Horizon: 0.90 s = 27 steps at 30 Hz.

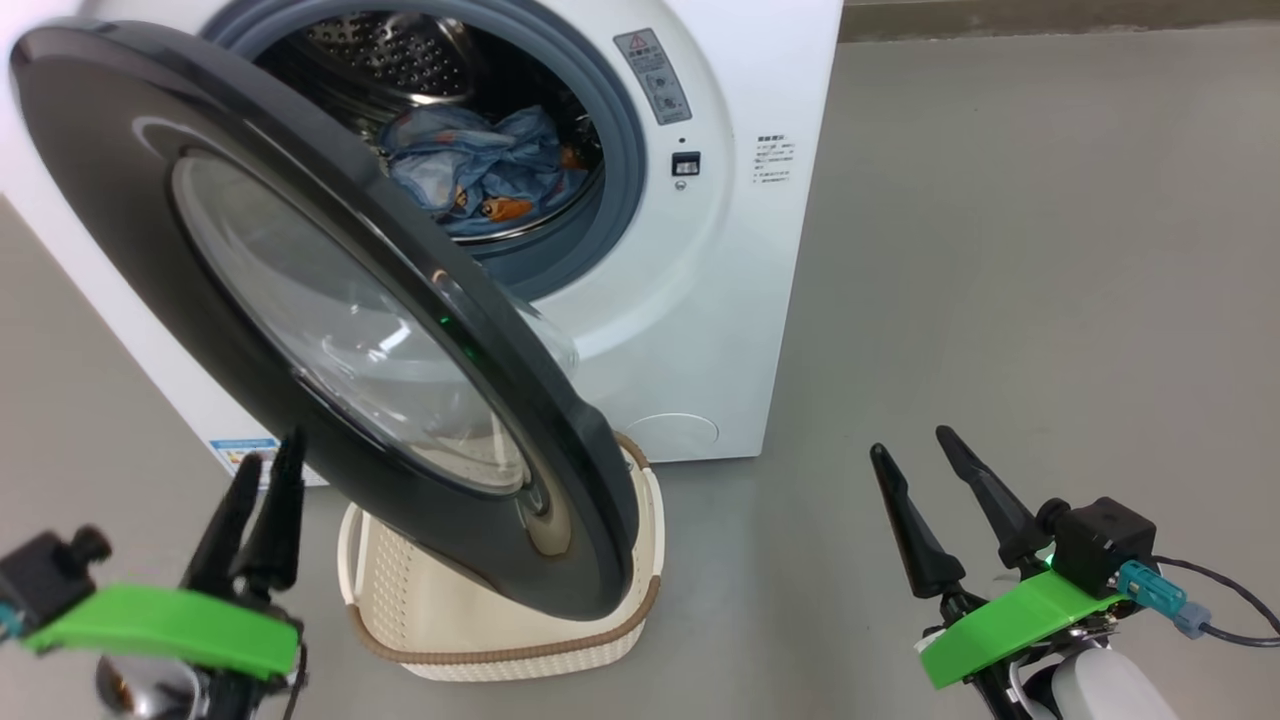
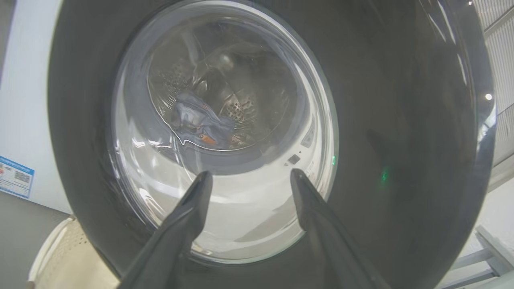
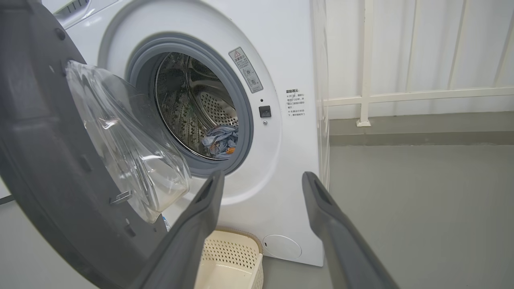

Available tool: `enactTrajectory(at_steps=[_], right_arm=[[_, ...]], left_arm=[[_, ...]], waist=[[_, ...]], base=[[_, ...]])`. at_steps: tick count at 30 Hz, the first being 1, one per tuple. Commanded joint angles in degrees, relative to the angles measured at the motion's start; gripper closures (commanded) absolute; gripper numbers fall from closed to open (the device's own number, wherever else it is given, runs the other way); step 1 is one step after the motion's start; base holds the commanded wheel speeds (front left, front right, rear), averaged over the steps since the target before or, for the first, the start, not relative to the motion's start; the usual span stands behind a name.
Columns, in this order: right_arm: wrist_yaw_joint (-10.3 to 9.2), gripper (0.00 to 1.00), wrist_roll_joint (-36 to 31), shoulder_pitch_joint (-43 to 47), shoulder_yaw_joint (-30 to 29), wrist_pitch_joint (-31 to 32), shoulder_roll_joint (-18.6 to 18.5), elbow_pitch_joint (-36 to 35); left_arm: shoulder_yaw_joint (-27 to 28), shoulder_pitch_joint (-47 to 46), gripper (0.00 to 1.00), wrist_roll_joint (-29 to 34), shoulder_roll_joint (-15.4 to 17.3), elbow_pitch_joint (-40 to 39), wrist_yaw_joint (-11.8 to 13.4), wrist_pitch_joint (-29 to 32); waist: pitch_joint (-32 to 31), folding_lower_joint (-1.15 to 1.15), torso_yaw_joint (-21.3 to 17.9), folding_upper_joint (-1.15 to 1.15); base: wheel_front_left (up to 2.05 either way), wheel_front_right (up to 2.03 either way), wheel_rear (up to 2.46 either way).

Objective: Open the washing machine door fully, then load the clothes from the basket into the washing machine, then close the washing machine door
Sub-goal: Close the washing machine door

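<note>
The clothes [image 1: 480, 170] lie bundled inside the drum of the washing machine [image 1: 720, 300]. The washing machine door [image 1: 330, 310] stands partly swung out from the machine's front. The basket [image 1: 480, 620] sits on the floor [image 1: 1000, 300] just before the machine, under the door's lower edge. The left gripper [image 1: 272, 450] hovers close to the door's outer face, fingers spread, holding nothing. The right gripper [image 1: 910, 441] hangs off the machine's right front corner, likewise released and empty.
</note>
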Motion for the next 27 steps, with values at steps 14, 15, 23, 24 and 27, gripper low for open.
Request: enactTrajectory(at_steps=[14, 15, 23, 24, 27], right_arm=[[0.09, 0.0, -1.01, -0.05, -0.47, -0.27, -0.74, -2.23], [0.09, 0.0, -1.07, 0.01, -0.54, -0.27, -0.74, -2.3], [0.09, 0.0, -1.28, 0.52, -0.93, -0.27, -1.04, -2.66], [0.09, 0.0, -1.25, 0.55, -0.96, -0.27, -1.11, -2.66], [0.09, 0.0, -1.28, 0.69, -1.1, -0.27, -1.27, -2.72]], left_arm=[[-0.18, 4.32, 0.0, 18.73, 4.33, 1.63, 0.92, -14.98], [-0.07, 4.59, 0.0, 19.39, 4.21, 1.81, 1.15, -15.4], [1.18, 6.28, 0.0, 25.49, 3.13, 2.74, 2.69, -17.02], [1.45, 6.51, 0.0, 25.99, 2.81, 2.74, 2.71, -17.08], [2.24, 7.06, 0.0, 27.45, 2.0, 2.82, 2.64, -17.15]], waist=[[-0.11, 0.0, 2.28, 0.0], [-0.14, 0.0, 2.39, 0.0], [-0.31, 0.0, 3.07, 0.0], [-0.34, 0.0, 3.11, 0.0], [-0.38, 0.0, 3.21, 0.0]], base=[[0.0, 0.0, 0.0], [0.0, 0.0, 0.0], [0.0, 0.0, 0.0], [0.0, 0.0, 0.0], [0.0, 0.0, 0.0]])
